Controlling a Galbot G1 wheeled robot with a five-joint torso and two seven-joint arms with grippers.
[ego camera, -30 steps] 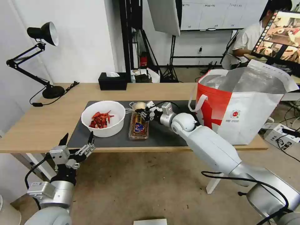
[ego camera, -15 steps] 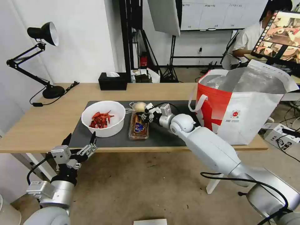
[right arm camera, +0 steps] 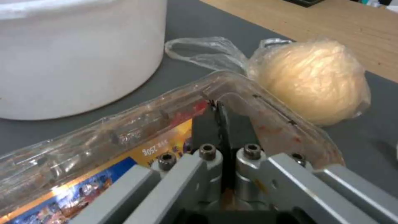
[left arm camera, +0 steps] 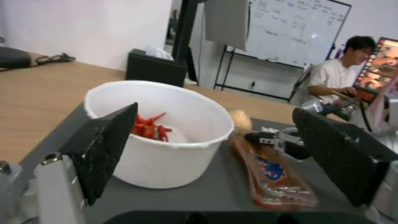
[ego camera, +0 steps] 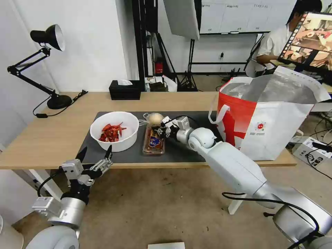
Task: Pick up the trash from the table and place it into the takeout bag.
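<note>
The trash lies on the table's [ego camera: 52, 135] dark mat [ego camera: 180, 152]: a white bowl [ego camera: 114, 130] of red shells, a clear plastic tray [ego camera: 154, 141] with red scraps, and a bagged pale bun [ego camera: 155, 118]. My right gripper [ego camera: 159, 131] is shut on the far rim of the tray [right arm camera: 124, 130], right beside the bun [right arm camera: 315, 81]. My left gripper [ego camera: 97, 155] hangs open at the table's front edge, just short of the bowl [left arm camera: 166, 130]; nothing lies between its fingers [left arm camera: 104, 149]. The takeout bag [ego camera: 273, 117] stands open at the table's right end.
A black tissue box [ego camera: 125, 90] sits at the back of the table and a black desk lamp [ego camera: 45, 69] at its far left. The bag's white handle [ego camera: 218, 116] hangs toward the mat. Bare wood lies left of the mat.
My left gripper has moved forward and right, closer to the bowl. The right gripper has come down slightly onto the tray.
</note>
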